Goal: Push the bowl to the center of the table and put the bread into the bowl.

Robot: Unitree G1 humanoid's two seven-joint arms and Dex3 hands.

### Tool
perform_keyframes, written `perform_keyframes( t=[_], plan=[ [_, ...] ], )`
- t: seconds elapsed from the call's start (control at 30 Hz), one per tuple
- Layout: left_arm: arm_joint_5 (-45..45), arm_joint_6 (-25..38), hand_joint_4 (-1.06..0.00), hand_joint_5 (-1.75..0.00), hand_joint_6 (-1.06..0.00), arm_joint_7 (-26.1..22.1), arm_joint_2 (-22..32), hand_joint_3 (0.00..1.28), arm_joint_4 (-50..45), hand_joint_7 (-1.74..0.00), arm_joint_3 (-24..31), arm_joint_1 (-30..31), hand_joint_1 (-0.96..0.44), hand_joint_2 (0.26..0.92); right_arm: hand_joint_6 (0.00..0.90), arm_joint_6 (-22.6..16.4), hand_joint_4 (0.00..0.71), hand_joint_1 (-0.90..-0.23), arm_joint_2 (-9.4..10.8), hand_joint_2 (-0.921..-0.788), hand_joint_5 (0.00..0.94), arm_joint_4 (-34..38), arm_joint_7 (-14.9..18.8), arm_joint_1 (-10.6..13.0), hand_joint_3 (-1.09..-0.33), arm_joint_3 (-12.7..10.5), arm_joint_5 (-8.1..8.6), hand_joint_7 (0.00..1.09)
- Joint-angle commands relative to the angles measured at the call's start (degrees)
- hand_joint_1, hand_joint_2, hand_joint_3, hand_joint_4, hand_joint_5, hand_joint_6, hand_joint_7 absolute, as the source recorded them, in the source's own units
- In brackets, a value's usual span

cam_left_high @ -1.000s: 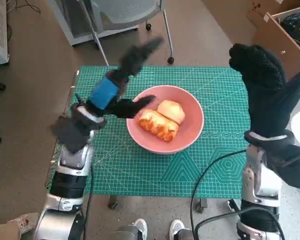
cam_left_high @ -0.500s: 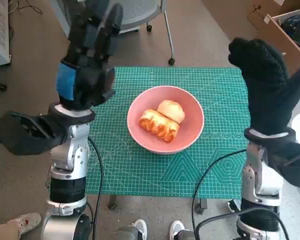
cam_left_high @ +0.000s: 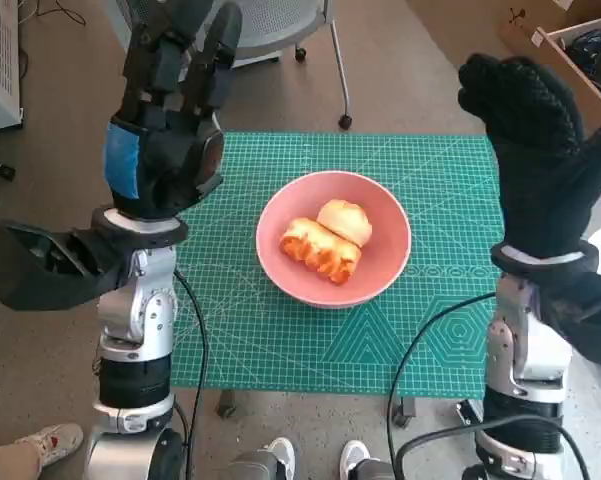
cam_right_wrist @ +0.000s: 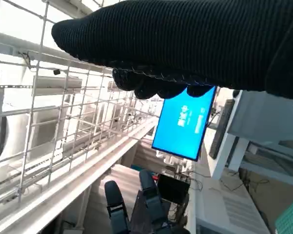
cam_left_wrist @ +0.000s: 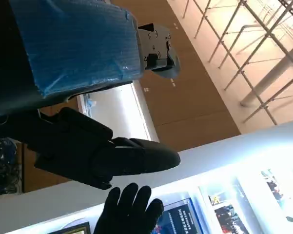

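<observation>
A green cutting mat (cam_left_high: pixel 310 340) with a white grid covers the little table. There's an office chair (cam_left_high: pixel 270 30) on wheels at the far side, on brownish carpet. Far right has a cardboard box (cam_left_high: pixel 570 60) with dark stuff inside. Somebody's sneakers (cam_left_high: pixel 280 455) poke in at the near edge, plus another shoe (cam_left_high: pixel 42 442) near left. A blue screen (cam_right_wrist: pixel 184 122) shows in the right wrist view.

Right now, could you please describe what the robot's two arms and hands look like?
Both forearms are pale silver-grey metal with black joint bands. The left hand is black with blue tape across its back and segmented black fingers. The right hand wears a black knitted glove. A black cable loops beside the right forearm.
</observation>
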Motion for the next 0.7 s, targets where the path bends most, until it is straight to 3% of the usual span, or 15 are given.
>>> perform_keyframes(
  t=[0.03,0.7],
  plan=[
    [1.0,-1.2,-0.15,-0.1,0.0,-0.3,-0.4,0.36,1.4,-0.59,-0.1,-0.2,-0.77,0.921,0.094,-0.1,0.254,-0.642,-0.6,-0.921,0.002,1.2,-0.8,-0.4,-0.668,-0.1,-1.16,0.48],
    [1.6,-3.6,-0.12,-0.12,0.0,-0.7,-1.6,0.36,4.2,-0.46,0.1,-1.5,-0.74,0.921,0.133,-0.7,0.262,-0.634,-1.7,-0.921,0.004,2.0,-2.3,-2.5,-0.668,-0.3,-3.11,0.46]
  ],
)
